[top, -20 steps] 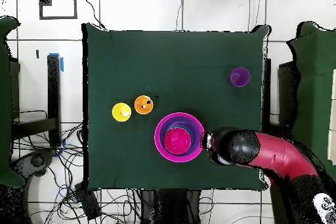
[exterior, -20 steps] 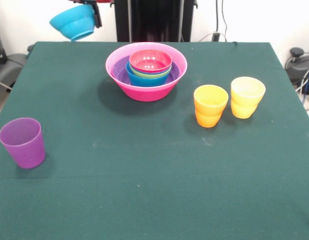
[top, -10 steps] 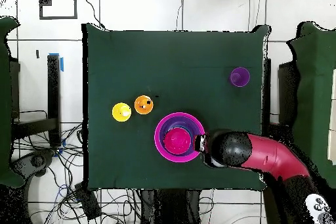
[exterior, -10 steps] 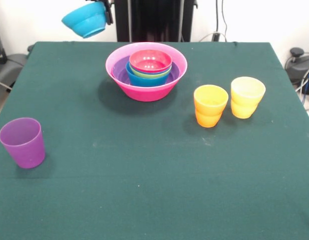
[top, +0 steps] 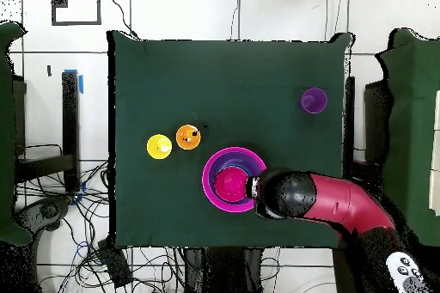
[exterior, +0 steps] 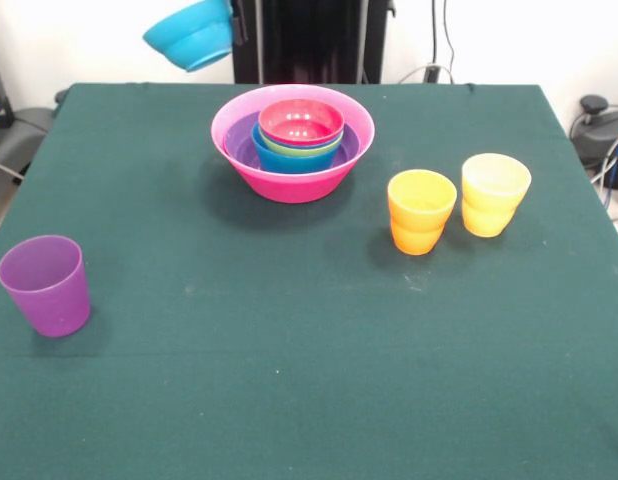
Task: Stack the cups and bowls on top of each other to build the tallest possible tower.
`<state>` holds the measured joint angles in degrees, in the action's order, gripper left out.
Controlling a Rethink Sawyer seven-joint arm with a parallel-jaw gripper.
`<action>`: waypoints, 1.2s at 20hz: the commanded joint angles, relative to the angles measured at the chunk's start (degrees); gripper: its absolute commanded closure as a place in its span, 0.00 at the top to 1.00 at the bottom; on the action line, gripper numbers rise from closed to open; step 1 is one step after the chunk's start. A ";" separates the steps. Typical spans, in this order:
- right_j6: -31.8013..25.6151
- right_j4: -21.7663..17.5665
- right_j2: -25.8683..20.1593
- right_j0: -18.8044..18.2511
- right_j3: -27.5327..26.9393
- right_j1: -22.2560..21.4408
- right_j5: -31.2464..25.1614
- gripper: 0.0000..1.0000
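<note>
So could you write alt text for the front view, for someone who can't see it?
A cyan bowl hangs tilted in the air, up and to the left of a hot-pink bowl with smaller bowls nested inside. On the green table stand an orange cup, a yellow cup and a purple cup.

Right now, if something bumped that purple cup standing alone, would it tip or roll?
The purple cup probably slides or tips easily: it looks like thin translucent plastic, so likely light. It stands on its narrower end, rim up, which favours tipping. Once down, its taper would likely make it roll in a curve.
</note>
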<state>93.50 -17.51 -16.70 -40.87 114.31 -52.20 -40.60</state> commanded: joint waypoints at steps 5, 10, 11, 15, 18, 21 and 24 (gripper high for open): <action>11.10 2.30 2.31 5.03 3.93 0.92 6.20 0.00; 11.62 2.96 3.32 6.34 4.19 1.91 7.84 0.00; 11.89 3.09 3.49 6.78 3.98 1.97 7.80 0.00; 12.68 3.50 4.07 7.77 4.31 2.61 9.23 0.00; 12.94 3.77 4.44 8.33 4.44 2.89 9.89 0.00; 13.41 3.98 4.81 8.80 4.84 2.75 10.35 0.00; 14.12 4.11 5.12 9.40 5.16 2.81 10.88 0.00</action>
<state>97.98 -15.29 -11.80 -33.97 116.19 -51.80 -34.03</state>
